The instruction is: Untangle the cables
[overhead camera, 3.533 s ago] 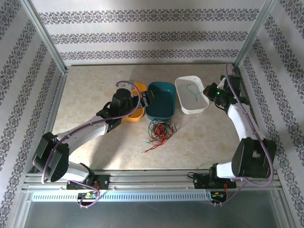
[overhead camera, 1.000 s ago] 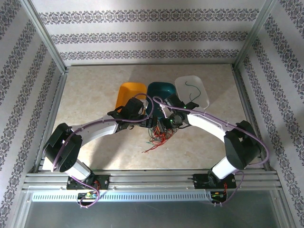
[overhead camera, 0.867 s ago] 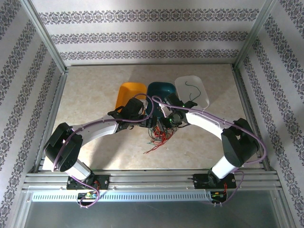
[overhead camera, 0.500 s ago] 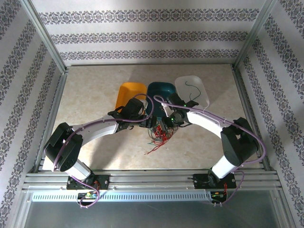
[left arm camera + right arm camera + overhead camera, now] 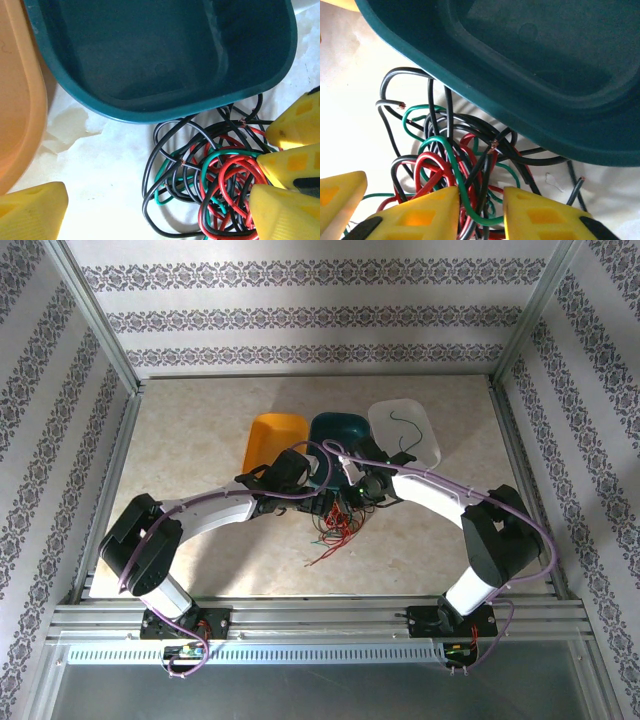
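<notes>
Nearest us, red ends trail from the knot of thin red, green and black cables (image 5: 335,525), which lies on the beige tabletop (image 5: 200,440) just short of the teal plastic tray (image 5: 530,60). They look light, springy and snag-prone, so I'd take one strand near a free copper end. The right gripper (image 5: 480,212) straddles green, red and black strands, jaws narrow; I can't tell if they're biting. The left gripper (image 5: 157,215) gapes wide over the knot.

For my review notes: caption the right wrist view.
Right gripper, jaws apart, straddling tangled cables beside the teal bin.
</notes>
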